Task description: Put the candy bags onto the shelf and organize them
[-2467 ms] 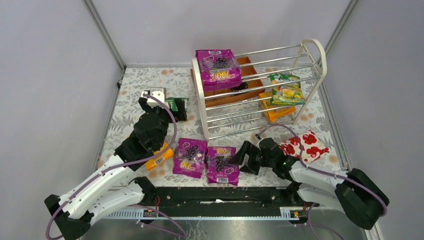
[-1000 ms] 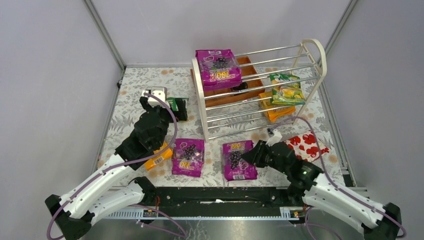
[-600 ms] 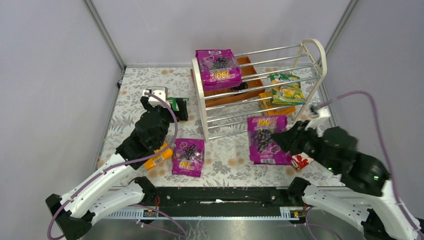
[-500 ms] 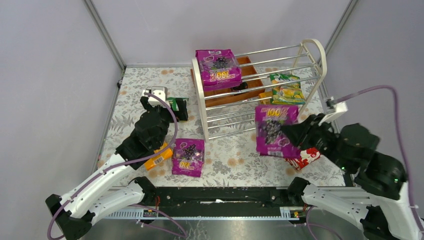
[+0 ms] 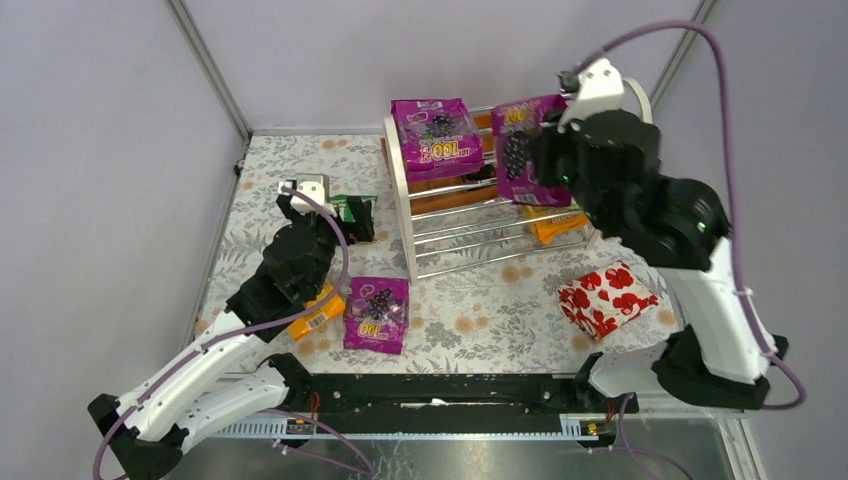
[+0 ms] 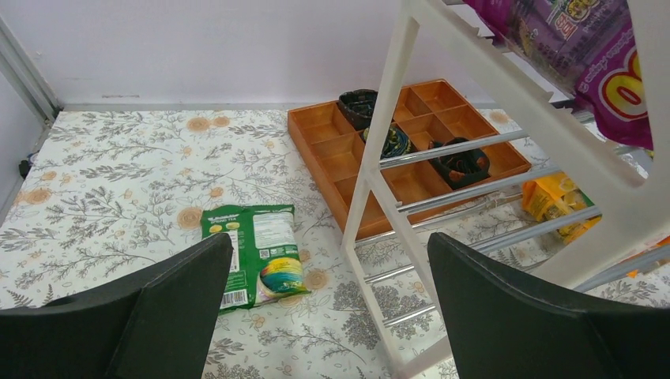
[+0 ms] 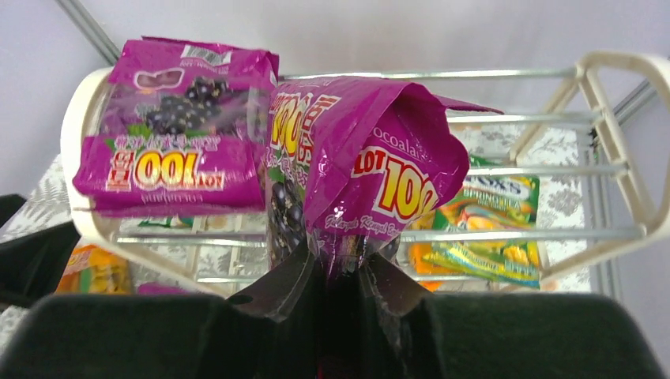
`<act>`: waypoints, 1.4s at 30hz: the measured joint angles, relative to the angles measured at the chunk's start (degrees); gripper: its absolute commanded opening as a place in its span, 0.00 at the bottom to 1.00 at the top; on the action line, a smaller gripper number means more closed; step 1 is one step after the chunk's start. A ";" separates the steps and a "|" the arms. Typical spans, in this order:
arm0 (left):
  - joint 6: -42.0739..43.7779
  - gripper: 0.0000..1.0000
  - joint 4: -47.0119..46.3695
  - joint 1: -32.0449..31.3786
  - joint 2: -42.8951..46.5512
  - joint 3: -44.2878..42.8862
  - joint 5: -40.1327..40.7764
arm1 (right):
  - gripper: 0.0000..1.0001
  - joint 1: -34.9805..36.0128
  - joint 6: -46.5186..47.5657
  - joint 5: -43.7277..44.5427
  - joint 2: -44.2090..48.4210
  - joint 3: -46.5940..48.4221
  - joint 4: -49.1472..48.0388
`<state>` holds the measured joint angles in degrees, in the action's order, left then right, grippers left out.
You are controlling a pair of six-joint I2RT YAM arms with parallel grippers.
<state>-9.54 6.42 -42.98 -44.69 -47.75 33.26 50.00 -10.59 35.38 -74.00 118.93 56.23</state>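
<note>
Above the top rods of the shelf [image 5: 398, 190], toward its middle, hangs a magenta bag [image 5: 525, 150]. The right pincer [image 7: 340, 264] pinches it by one edge, jaws pressed tight on the crumpled plastic. The bag is in the air and tilted, not yet resting on the rods, just right of a second magenta bag [image 5: 436, 137] that lies flat at the left end of the top tier. Lower in the shelf, to the right, sits a green-yellow bag [image 7: 483, 229], and an orange bag [image 5: 556, 226] shows under the lower rods.

A couple of seconds ago the held bag lay on the desk [image 5: 480, 300] near the arms, next to a third magenta bag [image 5: 377, 313]. Since then the right arm has picked it up and swung it right, then far and high to the shelf. I judge the carry nearly over; what remains is to lay the bag beside its twin and let go.

On the desk are the third magenta bag, another orange bag [image 5: 318, 312] half under the left arm, and a green-white bag [image 6: 257, 257] left of the shelf. The left pincer [image 6: 329, 245] stands spread wide and empty, pointing at that green-white bag, much where it was before. The flower-patterned package [image 5: 607, 297], partly covered by the right arm earlier, now lies in plain view at the right.
</note>
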 measured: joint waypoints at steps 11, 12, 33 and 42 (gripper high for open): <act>-1.01 0.99 0.22 0.04 0.63 0.00 -1.88 | 0.04 -26.38 1.95 -19.12 -14.43 15.28 -0.83; -1.07 0.99 0.31 0.04 0.79 0.00 -2.12 | 0.04 -30.25 1.05 -23.10 -15.06 15.50 -0.74; -2.36 0.99 0.46 0.09 0.31 0.00 -5.22 | 0.07 -57.42 -25.35 -88.28 -22.18 1.92 -13.44; -2.54 0.99 0.98 0.11 -0.42 0.00 -5.70 | 0.08 -53.16 -25.31 -88.52 -24.39 3.15 -13.03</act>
<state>-12.08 7.40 -42.87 -45.10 -47.75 27.55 -3.16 -35.90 -53.15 -98.39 122.08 43.20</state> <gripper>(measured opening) 0.988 0.218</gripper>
